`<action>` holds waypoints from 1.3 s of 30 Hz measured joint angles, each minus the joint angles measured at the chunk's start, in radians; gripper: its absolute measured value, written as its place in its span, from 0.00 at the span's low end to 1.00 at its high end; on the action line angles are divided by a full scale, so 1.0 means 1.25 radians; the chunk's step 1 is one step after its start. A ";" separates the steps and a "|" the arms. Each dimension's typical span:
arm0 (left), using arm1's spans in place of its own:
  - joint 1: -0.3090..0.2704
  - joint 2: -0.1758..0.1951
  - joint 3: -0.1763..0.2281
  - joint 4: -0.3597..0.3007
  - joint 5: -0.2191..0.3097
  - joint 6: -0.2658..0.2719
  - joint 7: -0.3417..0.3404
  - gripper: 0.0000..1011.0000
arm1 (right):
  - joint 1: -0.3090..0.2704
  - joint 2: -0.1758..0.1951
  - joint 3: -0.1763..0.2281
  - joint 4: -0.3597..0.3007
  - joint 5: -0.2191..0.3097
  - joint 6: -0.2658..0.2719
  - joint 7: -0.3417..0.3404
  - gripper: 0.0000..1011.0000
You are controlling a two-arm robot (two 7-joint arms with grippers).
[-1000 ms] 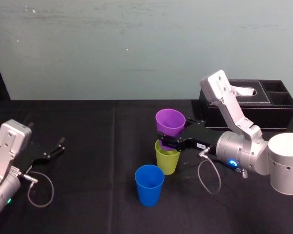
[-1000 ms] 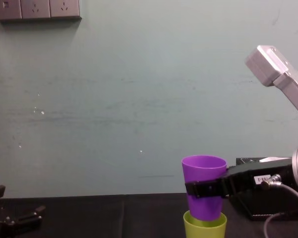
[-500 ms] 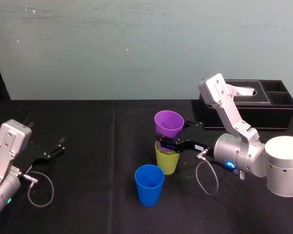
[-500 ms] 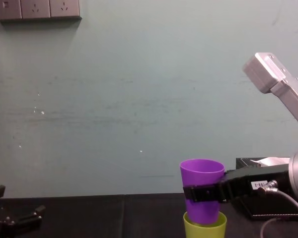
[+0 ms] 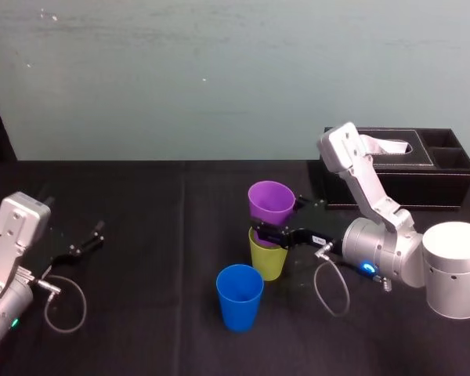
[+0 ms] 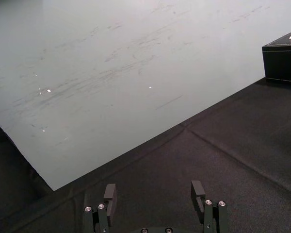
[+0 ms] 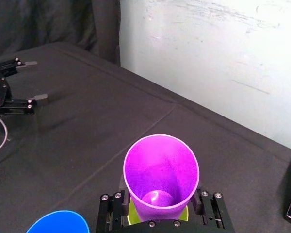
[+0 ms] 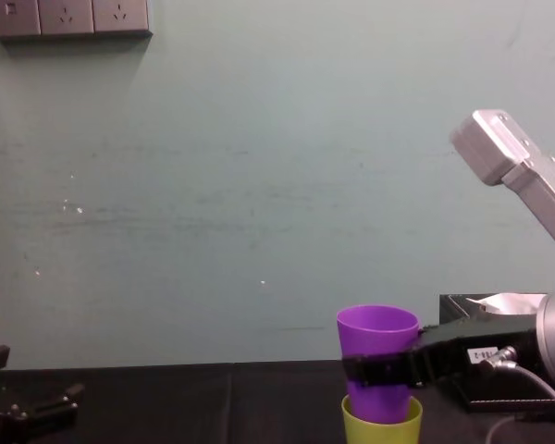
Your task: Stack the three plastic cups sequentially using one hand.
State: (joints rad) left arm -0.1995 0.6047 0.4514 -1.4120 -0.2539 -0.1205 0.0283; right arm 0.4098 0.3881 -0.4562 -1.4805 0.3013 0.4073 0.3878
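Black cloth covers the table [image 5: 157, 204]. At its left edge the left gripper [image 6: 155, 194] lies parked, with its two fingers spread wide and nothing between them.

Moving rightward, the blue cup [image 5: 240, 296] stands upright and alone on the cloth. It sits nearer the robot than the other two cups and just beside them, without touching.

Next comes the lime-yellow cup [image 5: 268, 258], upright on the cloth, with the purple cup [image 5: 271, 200] directly above it. Over the last second the purple cup has come down. Its base, which sat just inside the lime rim, now sits lower in the lime cup's mouth. Most of the purple wall is still exposed above that rim, so the first stacking step is judged under way and not finished. Depth of seating cannot be read exactly, because the lime wall hides the purple base from the side.

The right gripper [image 5: 270, 233] reaches in from the right and is clamped around the purple cup's lower body, one finger on each side. The clamp now lies close above the lime rim, which probably limits further descent before release.

All three cups are smooth, thin-walled plastic tumblers of matching size, tapering from an open round mouth to a narrower flat base. That shape suits nesting.

At far right stands the black leather tissue box [image 5: 407, 168], well apart from the cups.
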 joint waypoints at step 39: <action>0.000 0.000 0.000 0.000 0.000 0.000 0.000 0.99 | -0.005 0.000 0.006 -0.004 0.005 -0.007 0.003 0.99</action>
State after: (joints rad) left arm -0.1995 0.6047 0.4514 -1.4120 -0.2539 -0.1206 0.0283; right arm 0.4032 0.3886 -0.4485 -1.4853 0.3069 0.3984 0.3915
